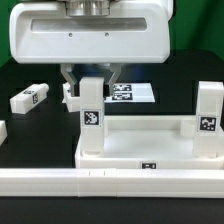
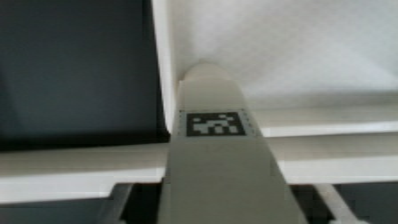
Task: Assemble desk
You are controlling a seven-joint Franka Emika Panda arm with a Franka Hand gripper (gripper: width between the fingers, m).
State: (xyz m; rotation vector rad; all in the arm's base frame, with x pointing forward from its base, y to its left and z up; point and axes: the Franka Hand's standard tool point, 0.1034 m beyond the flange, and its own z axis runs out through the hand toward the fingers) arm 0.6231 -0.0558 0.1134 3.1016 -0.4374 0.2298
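The white tabletop (image 1: 140, 146) lies flat near the front, rim up. One white leg (image 1: 91, 108) stands upright in its corner on the exterior view's left, and a second leg (image 1: 208, 118) stands in the corner on the right. My gripper (image 1: 90, 84) is straight above the first leg, with a finger on each side of its top, closed on the leg. In the wrist view that leg (image 2: 219, 150) runs up between my gripper's (image 2: 217, 212) fingers, tag facing the camera, with the tabletop rim (image 2: 329, 116) behind it.
A loose leg (image 1: 30, 98) lies on the black table at the exterior view's left, and another part (image 1: 2, 131) shows at the left edge. The marker board (image 1: 133, 93) lies behind the tabletop. A long low white rail (image 1: 110, 182) runs along the front.
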